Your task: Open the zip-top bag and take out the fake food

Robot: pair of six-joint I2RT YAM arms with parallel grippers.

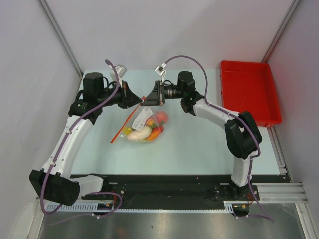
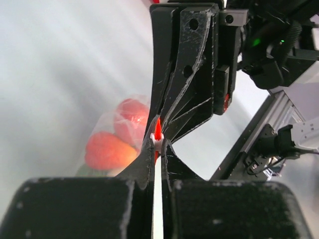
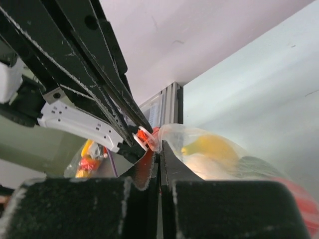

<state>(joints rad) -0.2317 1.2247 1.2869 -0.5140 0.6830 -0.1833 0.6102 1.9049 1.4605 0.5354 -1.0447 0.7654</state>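
Note:
The clear zip-top bag [image 1: 149, 119] is lifted at its mouth, and its red-orange zip strip [image 1: 117, 134] trails down to the left. The fake food [image 1: 144, 132] shows through the plastic: a white radish, yellow, orange and red pieces. My left gripper [image 1: 141, 101] and right gripper [image 1: 149, 99] meet tip to tip at the bag's top. The left gripper [image 2: 157, 144] is shut on the white slider and red strip [image 2: 158, 128]. The right gripper [image 3: 159, 149] is shut on the bag's edge [image 3: 172, 137] beside the slider [image 3: 144, 137]. A yellow piece [image 3: 212, 147] lies below it.
A rigid red tray [image 1: 249, 92] stands at the table's back right. White walls and metal rails close in the table on the left, the right and at the back. The arms' bases sit on the black rail [image 1: 164, 191] at the near edge.

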